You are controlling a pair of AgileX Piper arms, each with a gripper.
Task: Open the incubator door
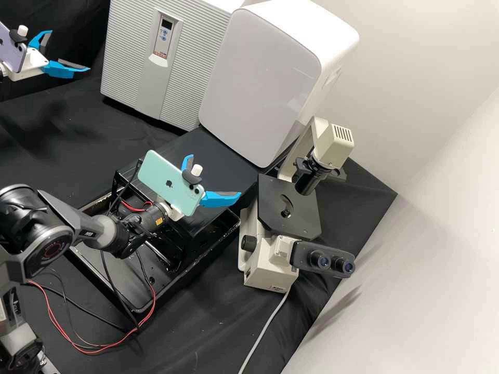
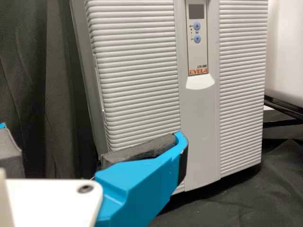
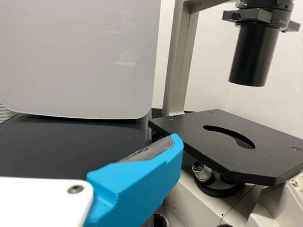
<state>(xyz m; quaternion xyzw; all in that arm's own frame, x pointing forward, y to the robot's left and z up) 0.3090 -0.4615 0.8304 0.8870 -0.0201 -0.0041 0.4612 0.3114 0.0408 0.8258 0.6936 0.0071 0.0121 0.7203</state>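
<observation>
The incubator (image 1: 166, 67) stands upright at the back in the high view, its ribbed front door (image 2: 137, 71) closed. A light recess (image 2: 200, 82) lies under the control panel on its smooth middle strip. At the upper left my left gripper (image 1: 68, 51) is open and empty, to the left of the incubator and apart from it. In the left wrist view the left gripper (image 2: 91, 132) has one finger overlapping the lower door. My right gripper (image 1: 214, 175) stands open and empty over the black stand; in the right wrist view the right gripper (image 3: 137, 182) shows one blue finger.
A smooth white cabinet (image 1: 260, 83) stands right of the incubator. The microscope (image 1: 291, 213) is right of my right gripper, near its black stage (image 3: 232, 142). Below that arm are a black frame and tray (image 1: 140, 304) with loose cables (image 1: 99, 347).
</observation>
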